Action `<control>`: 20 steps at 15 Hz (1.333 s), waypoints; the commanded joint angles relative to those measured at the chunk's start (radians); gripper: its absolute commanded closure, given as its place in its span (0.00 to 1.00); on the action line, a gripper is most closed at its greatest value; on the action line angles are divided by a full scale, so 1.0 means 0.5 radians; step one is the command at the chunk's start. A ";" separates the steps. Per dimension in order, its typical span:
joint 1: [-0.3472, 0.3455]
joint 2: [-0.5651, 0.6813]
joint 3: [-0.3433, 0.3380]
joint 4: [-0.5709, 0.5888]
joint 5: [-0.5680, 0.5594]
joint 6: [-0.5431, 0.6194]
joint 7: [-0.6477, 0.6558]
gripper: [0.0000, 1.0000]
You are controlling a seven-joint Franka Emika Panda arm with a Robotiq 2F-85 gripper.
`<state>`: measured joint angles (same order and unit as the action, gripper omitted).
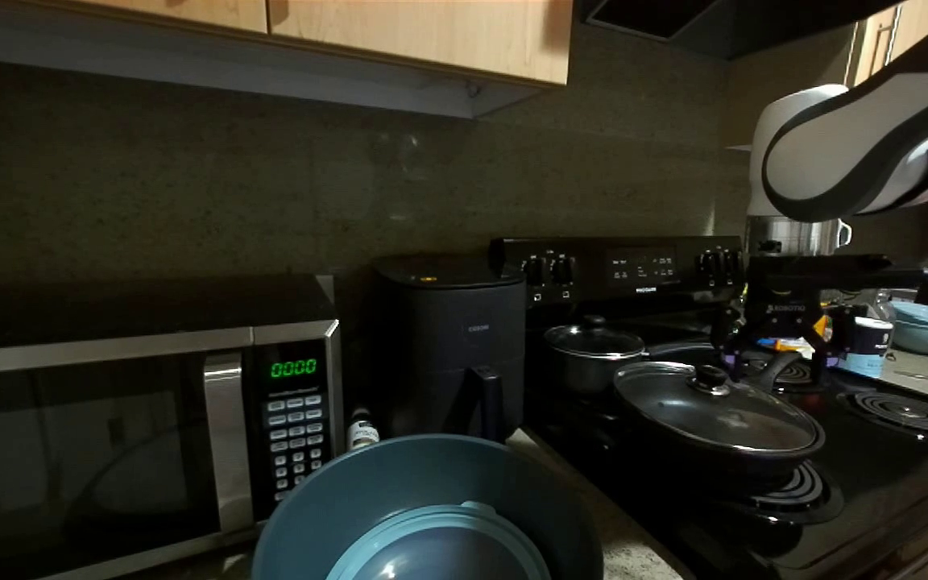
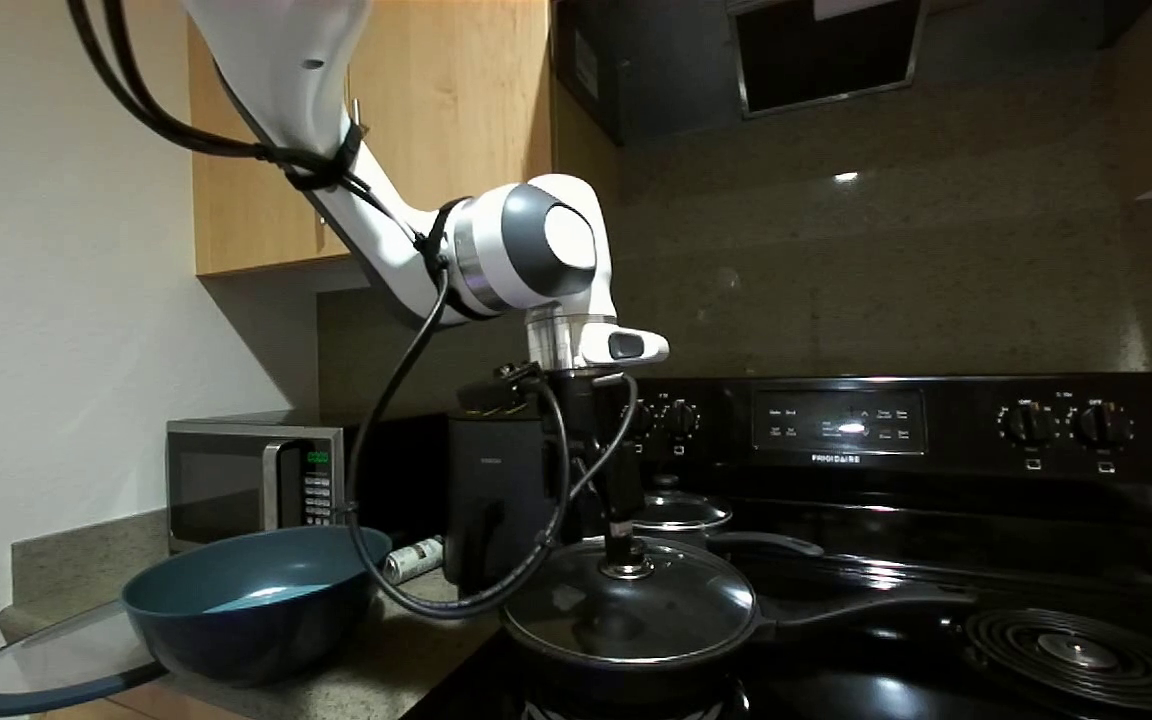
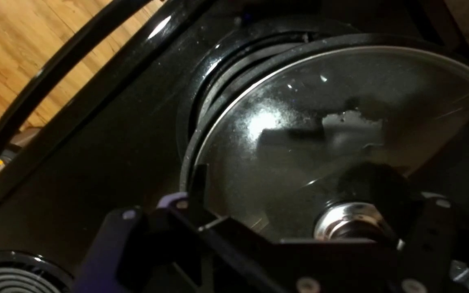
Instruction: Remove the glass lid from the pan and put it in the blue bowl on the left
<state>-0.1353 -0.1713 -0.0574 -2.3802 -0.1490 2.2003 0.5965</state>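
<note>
The domed glass lid sits on the black pan on the stove, its dark knob upright in the middle. In an exterior view the lid and pan show with the pan's handle pointing right. My gripper is open and low over the lid. In an exterior view its fingertips overlap the knob. In the wrist view the fingers are spread, with the knob's metal base on the lid nearer the right finger; contact cannot be told. The blue bowl stands on the counter, also seen here.
A smaller lidded pot stands behind the pan. A black air fryer and a microwave stand at the back. A light-blue round item lies inside the bowl. A flat rimmed lid is beside the bowl.
</note>
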 commanded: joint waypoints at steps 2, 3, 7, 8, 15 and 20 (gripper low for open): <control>0.030 0.107 -0.025 0.112 0.036 0.106 -0.505 0.00; 0.032 0.149 -0.030 0.153 0.076 0.088 -0.543 0.00; 0.024 0.148 -0.021 0.159 0.036 0.050 -0.417 0.00; 0.025 0.165 -0.024 0.171 0.036 0.050 -0.417 0.00; 0.092 0.342 -0.014 0.253 0.217 0.331 -0.563 0.00; 0.103 0.356 -0.024 0.264 0.163 0.299 -0.487 0.00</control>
<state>-0.0888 0.0070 -0.0640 -2.2502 -0.0680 2.3531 0.3541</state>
